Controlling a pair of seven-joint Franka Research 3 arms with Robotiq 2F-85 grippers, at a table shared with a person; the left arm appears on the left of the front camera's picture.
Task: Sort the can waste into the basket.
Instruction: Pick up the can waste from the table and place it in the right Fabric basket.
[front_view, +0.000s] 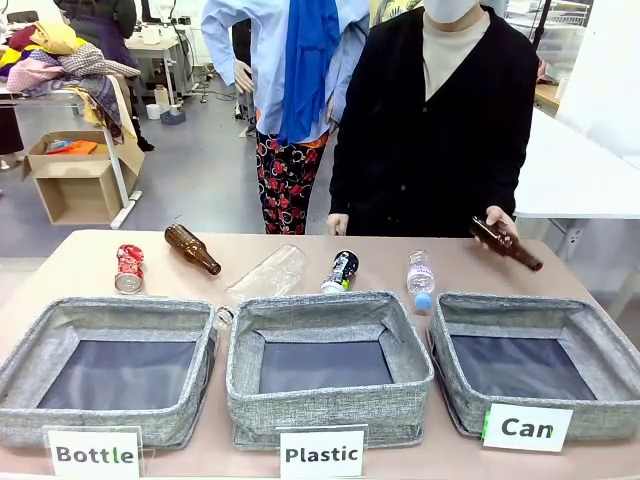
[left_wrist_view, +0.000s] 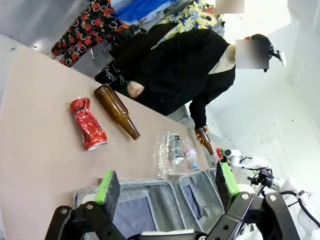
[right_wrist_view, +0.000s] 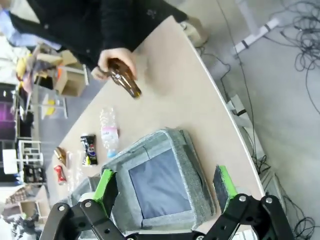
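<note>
A crushed red can (front_view: 129, 268) (left_wrist_view: 88, 123) (right_wrist_view: 60, 173) lies at the table's far left. A slim black can (front_view: 341, 271) (left_wrist_view: 175, 149) (right_wrist_view: 89, 149) with white and green print lies behind the middle bin. The grey basket (front_view: 600, 334) (right_wrist_view: 190, 165) with the "Can" card stands at the right, nothing in it. My left gripper (left_wrist_view: 167, 187) hovers open off the near left side of the bins. My right gripper (right_wrist_view: 165, 186) moves open off the near right side of the "Can" basket. Neither touches anything.
Grey bins labelled "Bottle" (front_view: 30, 350) and "Plastic" (front_view: 330, 310) stand left and middle. A brown bottle (front_view: 192, 249), a clear crushed bottle (front_view: 266, 275) and a small water bottle (front_view: 420, 278) lie behind them. A person's hand (front_view: 497, 222) holds another brown bottle (front_view: 507, 244) at far right.
</note>
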